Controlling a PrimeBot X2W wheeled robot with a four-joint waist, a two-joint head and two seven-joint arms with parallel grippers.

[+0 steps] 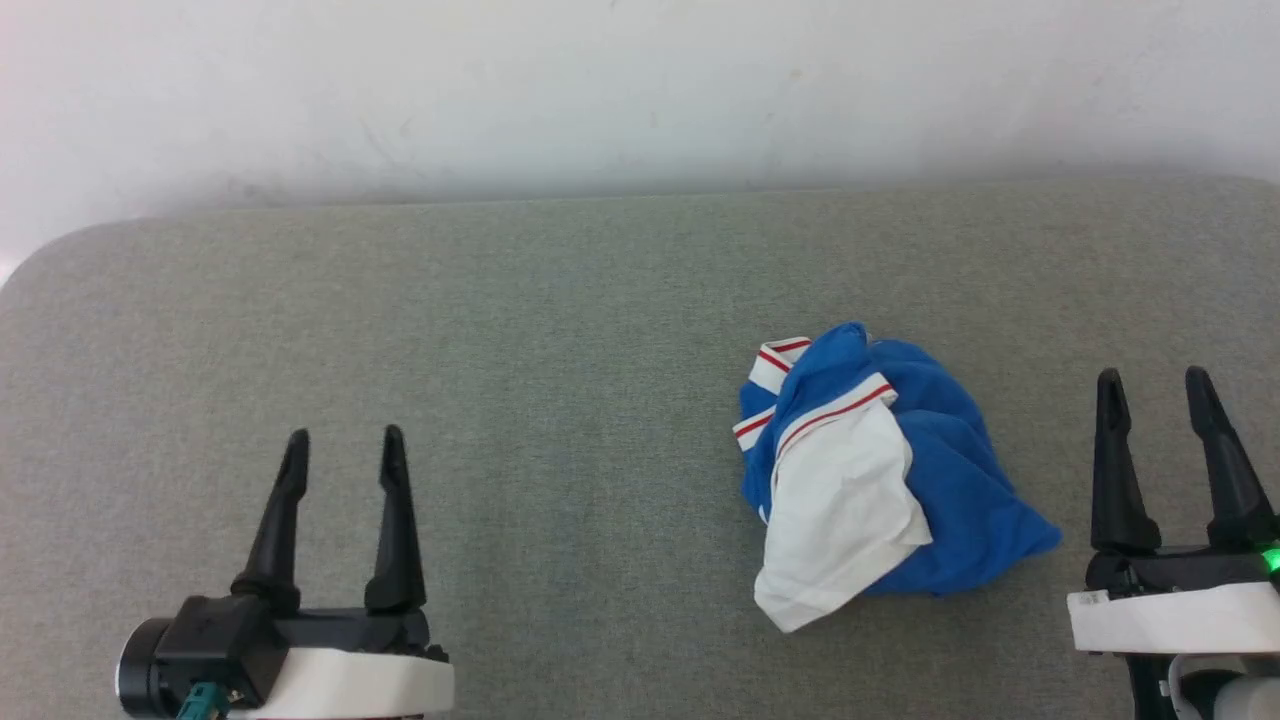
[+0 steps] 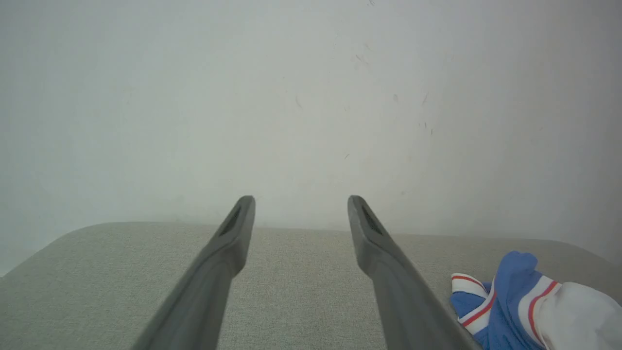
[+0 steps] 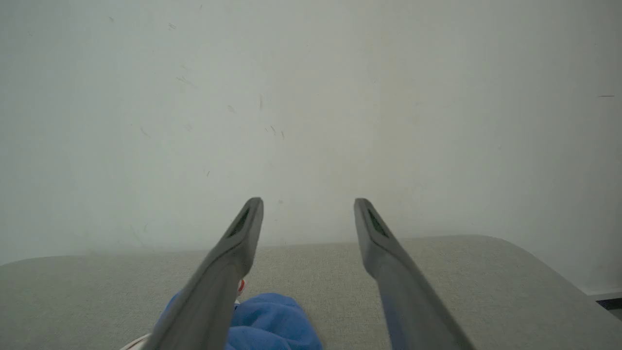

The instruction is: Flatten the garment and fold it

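Observation:
The garment (image 1: pixel 880 470) lies crumpled in a heap on the grey padded surface (image 1: pixel 560 400), right of centre: bright blue cloth, a white sleeve on top, red-and-white striped trim showing. My left gripper (image 1: pixel 345 445) stands open at the lower left, far from the heap, with nothing between its fingers. My right gripper (image 1: pixel 1155 385) is open too, just right of the heap and not touching it. In the left wrist view the garment (image 2: pixel 515 311) sits at the lower right of the open gripper (image 2: pixel 301 204). In the right wrist view blue cloth (image 3: pixel 272 323) lies low between the spread fingers of the gripper (image 3: pixel 308 206).
A white wall (image 1: pixel 640 90) rises directly behind the grey surface. The surface's far left corner (image 1: pixel 60 260) is rounded, and its right edge (image 3: pixel 549 272) curves down toward a floor.

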